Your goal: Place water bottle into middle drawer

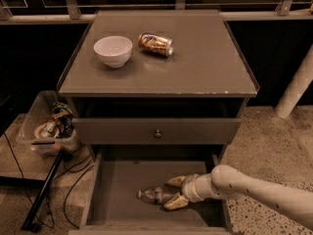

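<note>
The water bottle [151,196] lies on its side on the floor of the open middle drawer [122,180], cap end to the left. My gripper [173,192] reaches into the drawer from the right, down at the bottle's right end. Its fingers are spread, one fingertip [176,181] clear above the bottle and the other just below it, so it is open around the bottle's end.
On the cabinet top stand a white bowl [113,50] and a gold-brown can [155,44] on its side. The drawer front with a round knob [157,133] above is closed. A plastic bin of clutter [49,129] and cables sit left; a white post [296,84] stands right.
</note>
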`<action>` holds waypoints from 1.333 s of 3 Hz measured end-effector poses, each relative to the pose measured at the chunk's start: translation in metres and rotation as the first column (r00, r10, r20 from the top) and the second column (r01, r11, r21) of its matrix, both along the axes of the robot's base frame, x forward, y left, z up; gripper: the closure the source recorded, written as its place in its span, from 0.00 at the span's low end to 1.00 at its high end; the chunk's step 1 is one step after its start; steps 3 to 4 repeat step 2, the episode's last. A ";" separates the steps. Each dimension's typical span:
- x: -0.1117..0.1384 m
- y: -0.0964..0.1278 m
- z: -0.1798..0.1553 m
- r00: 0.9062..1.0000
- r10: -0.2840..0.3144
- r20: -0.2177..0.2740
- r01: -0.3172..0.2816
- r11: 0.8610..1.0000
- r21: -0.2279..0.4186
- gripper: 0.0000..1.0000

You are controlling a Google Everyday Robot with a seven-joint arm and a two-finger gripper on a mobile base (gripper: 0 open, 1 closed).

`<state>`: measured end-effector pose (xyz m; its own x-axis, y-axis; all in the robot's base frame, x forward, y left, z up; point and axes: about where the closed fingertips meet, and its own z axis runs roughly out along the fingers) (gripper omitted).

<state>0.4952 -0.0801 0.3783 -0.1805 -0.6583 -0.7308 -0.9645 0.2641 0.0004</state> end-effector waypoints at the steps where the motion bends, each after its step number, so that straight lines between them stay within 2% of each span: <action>1: 0.000 0.000 0.000 1.000 0.000 0.000 0.000 1.000 0.000 0.00; 4: 0.000 0.000 0.000 1.000 0.000 0.000 0.000 1.000 0.000 0.00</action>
